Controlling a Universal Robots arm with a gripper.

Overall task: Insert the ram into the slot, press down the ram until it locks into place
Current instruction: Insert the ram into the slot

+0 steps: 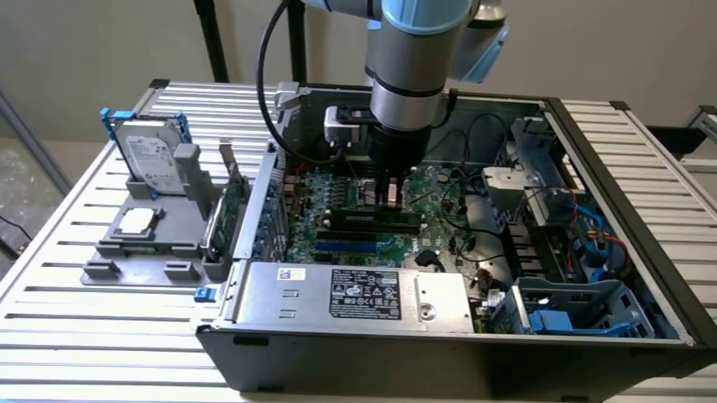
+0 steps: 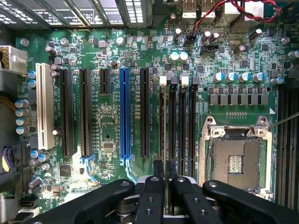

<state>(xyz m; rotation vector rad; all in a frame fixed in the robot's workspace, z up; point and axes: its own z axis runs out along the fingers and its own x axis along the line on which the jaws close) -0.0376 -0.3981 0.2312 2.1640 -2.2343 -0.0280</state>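
- A single robot arm reaches down into an open computer case [image 1: 627,252] lying on a slatted metal table [image 1: 79,336].
- The gripper [image 1: 389,195] hangs low over the green motherboard [image 1: 336,189], its two black fingers [image 2: 152,196] drawn nearly together.
- The ram [image 2: 162,126] runs edge-on between the fingertips, and the narrow gap looks pinched onto its upper edge.
- In the exterior view, the ram [image 1: 364,220] is a long dark strip directly beneath the gripper, standing upright on the board.
- The slot [image 2: 162,81] lies straight under the gripper [image 2: 165,168], and the ram stands along it; whether it is fully seated cannot be told.
- Three more memory slots [image 2: 183,121] lie just beside it, on the side of the processor socket [image 2: 236,161].
- On the gripper's other side is a blue expansion slot [image 2: 124,112].
- Outside the case, well away from the gripper toward the exterior view's left, a grey fixture [image 1: 146,243] holds a hard drive [image 1: 151,155].
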